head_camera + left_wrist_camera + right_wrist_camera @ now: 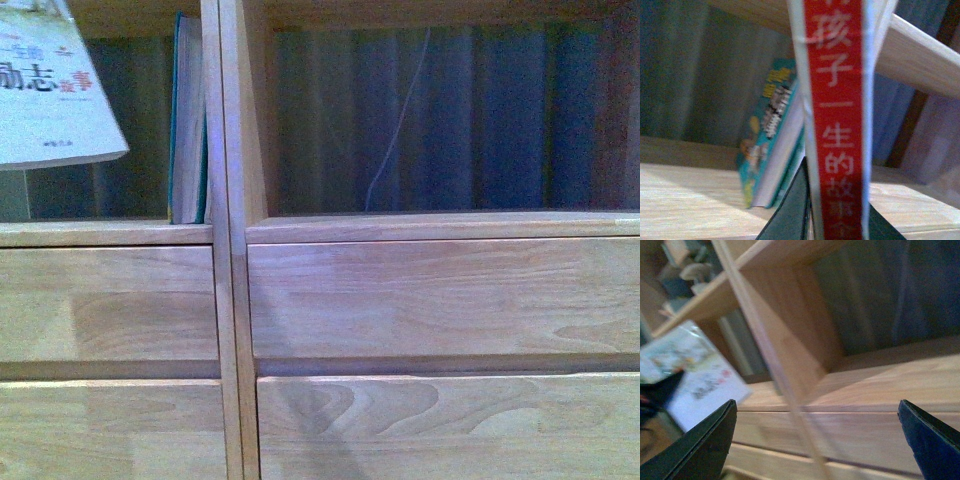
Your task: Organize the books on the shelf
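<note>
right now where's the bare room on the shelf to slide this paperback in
Right cubby floor is bare across its visible width, from the divider outward; only a thin cord hangs at the back. Left cubby floor is free left of the teal book, which stands against the divider. It is tightest by that book; the paperback hangs tilted at that cubby's upper left.

The thin paperback (50,90), upper left, carries large black 励志 on its white cover, with a red 事 to the right and smaller blue 生的 above. Its red spine (837,125) reads in white 孩子一生的 — lower characters blur. The teal book (767,130) has yellow and white cover characters — unreadable.
</note>
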You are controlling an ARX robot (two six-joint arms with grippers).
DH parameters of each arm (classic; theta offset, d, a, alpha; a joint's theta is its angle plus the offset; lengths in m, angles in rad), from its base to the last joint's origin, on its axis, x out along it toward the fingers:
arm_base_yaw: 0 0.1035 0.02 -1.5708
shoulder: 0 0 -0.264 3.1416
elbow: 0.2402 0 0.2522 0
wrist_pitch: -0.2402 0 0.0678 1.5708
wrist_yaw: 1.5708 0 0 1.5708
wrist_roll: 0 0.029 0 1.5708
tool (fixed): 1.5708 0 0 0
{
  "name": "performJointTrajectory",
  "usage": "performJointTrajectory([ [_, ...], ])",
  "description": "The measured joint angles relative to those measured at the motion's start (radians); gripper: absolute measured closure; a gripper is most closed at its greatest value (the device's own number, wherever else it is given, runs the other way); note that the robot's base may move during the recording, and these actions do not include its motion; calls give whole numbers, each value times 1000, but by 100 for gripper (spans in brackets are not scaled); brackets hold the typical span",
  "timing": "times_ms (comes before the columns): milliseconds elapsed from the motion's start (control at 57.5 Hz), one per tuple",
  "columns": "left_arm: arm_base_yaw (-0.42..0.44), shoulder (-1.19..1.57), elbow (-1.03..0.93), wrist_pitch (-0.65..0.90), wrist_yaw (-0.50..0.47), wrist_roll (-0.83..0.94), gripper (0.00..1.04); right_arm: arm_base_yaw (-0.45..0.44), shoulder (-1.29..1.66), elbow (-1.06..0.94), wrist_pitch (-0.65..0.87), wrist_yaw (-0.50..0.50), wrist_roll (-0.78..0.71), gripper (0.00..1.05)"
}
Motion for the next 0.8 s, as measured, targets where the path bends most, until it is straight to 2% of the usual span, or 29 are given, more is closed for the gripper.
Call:
performJointTrajectory([
  [52,35,0,0,1,-8,46,98,-35,-22,-16,16,2,-119,7],
  [157,60,0,1,-8,-14,133,98,-68,-56,-37,27,26,-246,7],
  [278,71,19,23,-29,-15,259,98,-76,-86,-55,33,40,-332,7],
  [296,73,30,37,-41,-14,292,98,-72,-93,-50,5,66,-336,8],
  [313,75,38,48,-52,-16,307,98,-57,-108,-25,-112,146,-335,13],
  [365,83,75,97,-80,-39,377,98,-32,-159,-23,-357,285,-331,25],
  [400,95,107,134,-101,-55,406,98,-2,-193,-63,-430,351,-329,31],
  [626,109,230,292,-179,-96,476,98,36,-291,-287,-383,372,-327,64],
  [800,74,328,430,-240,-124,506,98,36,-373,-415,-327,375,-326,93],
])
